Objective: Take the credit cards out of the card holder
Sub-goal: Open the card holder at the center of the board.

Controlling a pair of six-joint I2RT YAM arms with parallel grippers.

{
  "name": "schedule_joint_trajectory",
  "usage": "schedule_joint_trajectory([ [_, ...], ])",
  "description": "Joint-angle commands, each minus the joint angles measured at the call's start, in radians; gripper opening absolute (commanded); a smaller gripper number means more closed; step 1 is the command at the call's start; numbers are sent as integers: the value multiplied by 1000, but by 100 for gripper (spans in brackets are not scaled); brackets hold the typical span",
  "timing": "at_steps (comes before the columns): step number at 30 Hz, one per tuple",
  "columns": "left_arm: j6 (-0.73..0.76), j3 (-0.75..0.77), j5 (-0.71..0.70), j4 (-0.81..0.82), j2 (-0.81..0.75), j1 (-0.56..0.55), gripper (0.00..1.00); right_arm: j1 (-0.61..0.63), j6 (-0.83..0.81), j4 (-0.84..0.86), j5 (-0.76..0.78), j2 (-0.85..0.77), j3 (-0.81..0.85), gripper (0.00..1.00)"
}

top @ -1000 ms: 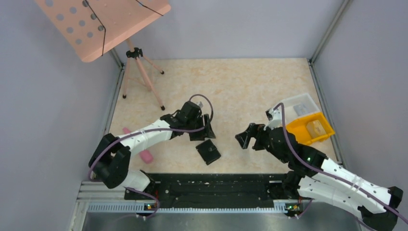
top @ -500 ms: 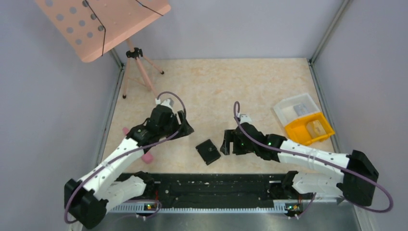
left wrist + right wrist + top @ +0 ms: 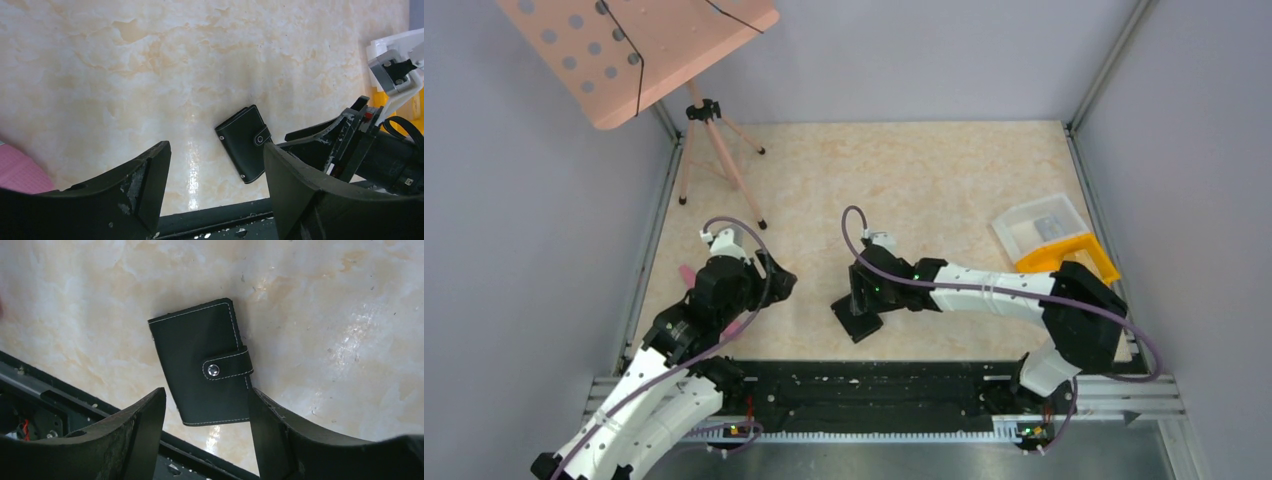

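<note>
The marbled beige table (image 3: 944,170) fills the cell, shut in by grey walls on the left, far and right sides and by a black rail (image 3: 874,385) along its near edge. The middle of the far half of the table lies bare. A pink perforated stand (image 3: 639,45) on a tripod overhangs the far left corner, and its legs come down close to the left wall. The right arm reaches from its base at the near right across to the middle of the table, low along the near strip. The left arm rises from the near left and is folded back, well short of the middle. Against the right wall a clear plastic tray (image 3: 1036,225) sits just behind a yellow bin (image 3: 1049,262), and the right arm's elbow partly covers the bin. A pink object (image 3: 20,170) lies by the left arm, near the left edge. The card holder (image 3: 202,362) lies flat and askew on the table just beyond the rail, between the two arms. It is black with white stitching, and its snap strap is fastened. The right gripper (image 3: 206,392) hangs over it with jaws spread. The holder's lower part shows in the gap between the fingers, and one finger (image 3: 280,435) overlaps its corner, but I cannot tell whether they touch. The left gripper (image 3: 216,150) is held apart to the left, jaws spread on nothing, with bare table between it and the holder.
</note>
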Motion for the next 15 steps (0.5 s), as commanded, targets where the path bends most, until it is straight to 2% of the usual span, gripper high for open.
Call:
schedule_joint_trajectory([
  [1, -7, -1, -60, -36, -33, 1, 74, 14, 0, -39, 48, 80, 73, 60],
  [6, -36, -26, -50, -38, -62, 1, 74, 31, -33, -69, 68, 161, 129, 52],
  [9, -64, -43, -48, -38, -71, 0, 74, 48, -60, -115, 139, 208, 163, 51],
  [11, -91, -68, -25, -21, -81, 1, 74, 68, -68, -182, 222, 257, 196, 51],
  [15, -129, -142, 54, 58, -97, 2, 73, 80, -68, -210, 248, 302, 205, 48],
])
